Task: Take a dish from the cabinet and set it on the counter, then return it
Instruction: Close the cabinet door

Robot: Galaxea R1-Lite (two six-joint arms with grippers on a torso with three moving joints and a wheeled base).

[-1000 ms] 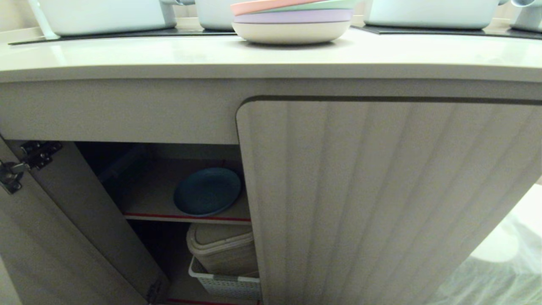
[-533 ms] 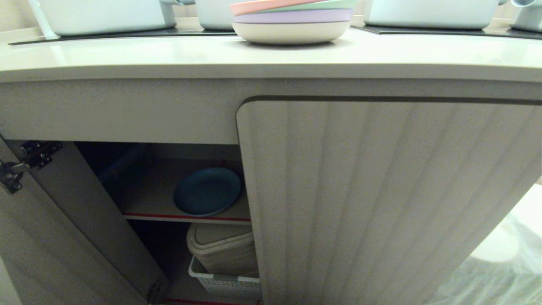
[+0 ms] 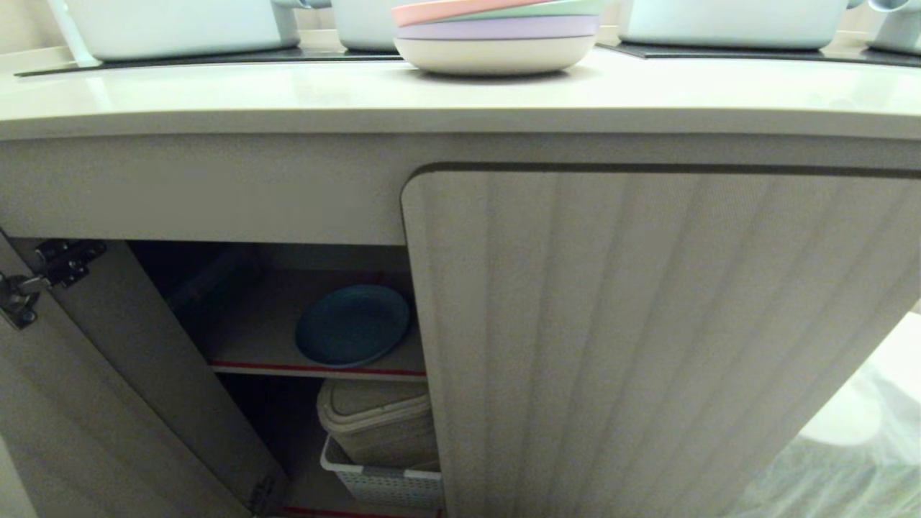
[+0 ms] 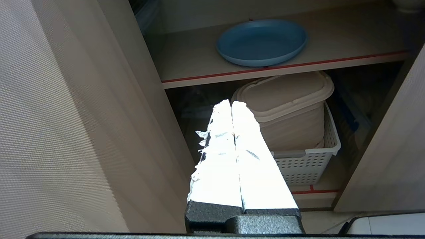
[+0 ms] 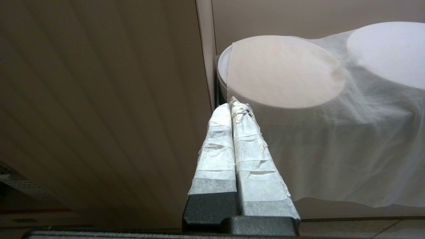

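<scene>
The dish (image 3: 352, 324) is seen lying flat on the cabinet (image 3: 647, 324) inner shelf (image 3: 316, 370), just behind its red-taped edge; the left door is swung open, the right ribbed door shut. Below the shelf, a lidded beige bin (image 3: 378, 421) is set inside a white perforated basket (image 3: 385, 483). On the counter (image 3: 288, 93), a stack of pastel plates (image 3: 496, 32) is placed. The left gripper (image 4: 231, 103) is held before the open compartment, fingers pressed together, empty. The right gripper (image 5: 232, 106) is likewise closed on nothing, beside the shut door, near 2 cloth-covered round objects (image 5: 282, 69).
</scene>
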